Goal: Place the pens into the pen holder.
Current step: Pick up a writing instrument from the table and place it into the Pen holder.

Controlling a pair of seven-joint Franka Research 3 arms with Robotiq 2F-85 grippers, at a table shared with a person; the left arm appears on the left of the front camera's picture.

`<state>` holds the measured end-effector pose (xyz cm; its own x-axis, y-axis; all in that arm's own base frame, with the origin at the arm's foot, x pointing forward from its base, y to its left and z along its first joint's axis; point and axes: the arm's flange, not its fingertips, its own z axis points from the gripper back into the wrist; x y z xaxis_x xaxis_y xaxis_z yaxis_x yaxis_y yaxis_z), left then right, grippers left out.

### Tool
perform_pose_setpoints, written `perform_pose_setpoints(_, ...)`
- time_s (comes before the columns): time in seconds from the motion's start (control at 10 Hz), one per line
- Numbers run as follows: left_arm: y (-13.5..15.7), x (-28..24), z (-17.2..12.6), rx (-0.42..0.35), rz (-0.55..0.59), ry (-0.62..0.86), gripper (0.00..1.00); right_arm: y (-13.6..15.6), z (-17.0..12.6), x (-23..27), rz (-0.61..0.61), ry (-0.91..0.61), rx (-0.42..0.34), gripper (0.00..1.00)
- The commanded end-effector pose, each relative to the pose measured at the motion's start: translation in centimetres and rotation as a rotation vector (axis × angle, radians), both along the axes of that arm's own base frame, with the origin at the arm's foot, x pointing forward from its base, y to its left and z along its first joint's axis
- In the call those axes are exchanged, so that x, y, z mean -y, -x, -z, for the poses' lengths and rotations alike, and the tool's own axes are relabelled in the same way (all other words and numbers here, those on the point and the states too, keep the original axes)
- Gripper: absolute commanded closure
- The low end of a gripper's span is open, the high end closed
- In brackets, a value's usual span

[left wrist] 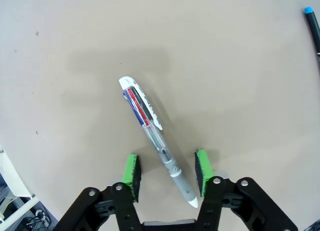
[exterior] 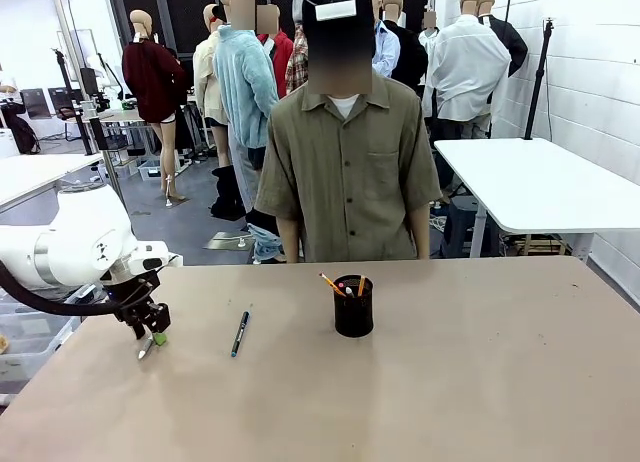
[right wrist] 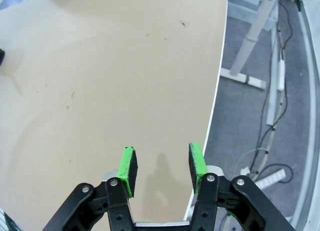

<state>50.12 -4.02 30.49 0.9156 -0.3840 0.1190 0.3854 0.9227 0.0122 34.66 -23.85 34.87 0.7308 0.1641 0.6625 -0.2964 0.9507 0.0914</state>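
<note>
My left tool (left wrist: 166,162) stands half open astride the clear pen (left wrist: 149,133) on the tabletop (left wrist: 235,71), with its green pads on either side of the grey grip end and not touching it. The barrel is smooth, round plastic and lies slanted between the pads, so I fear it may roll or swing. The black mesh pen holder (exterior: 353,310) is well apart from this tool. My right tool (right wrist: 161,161) is half open and empty.

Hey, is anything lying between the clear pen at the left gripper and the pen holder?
Only the dark pen lies on the table between the clear pen and pen holder; nothing else visible.
</note>
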Motion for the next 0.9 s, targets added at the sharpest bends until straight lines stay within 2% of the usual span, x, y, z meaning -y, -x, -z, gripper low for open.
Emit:
perform_pose_setpoints(0.0,0.5,0.1,0.1,-0.048,0.008,-0.03,1.0,-0.1,0.1,-0.1,0.0,0.014,-0.006,0.46)
perform_pose_setpoints(0.4,0.9,0.2,-0.5,-0.083,0.031,-0.044,1.0,-0.1,0.1,-0.1,0.0,0.014,-0.006,0.46)
perform_pose_setpoints(0.5,1.3,-0.4,-1.6,-0.039,0.058,-0.014,1.0,-0.1,0.1,-0.1,0.0,0.014,-0.006,0.46)
perform_pose_setpoints(0.8,4.1,-2.3,-7.5,0.159,0.257,0.215,1.0,-0.1,0.1,-0.1,0.0,0.014,-0.006,0.46)
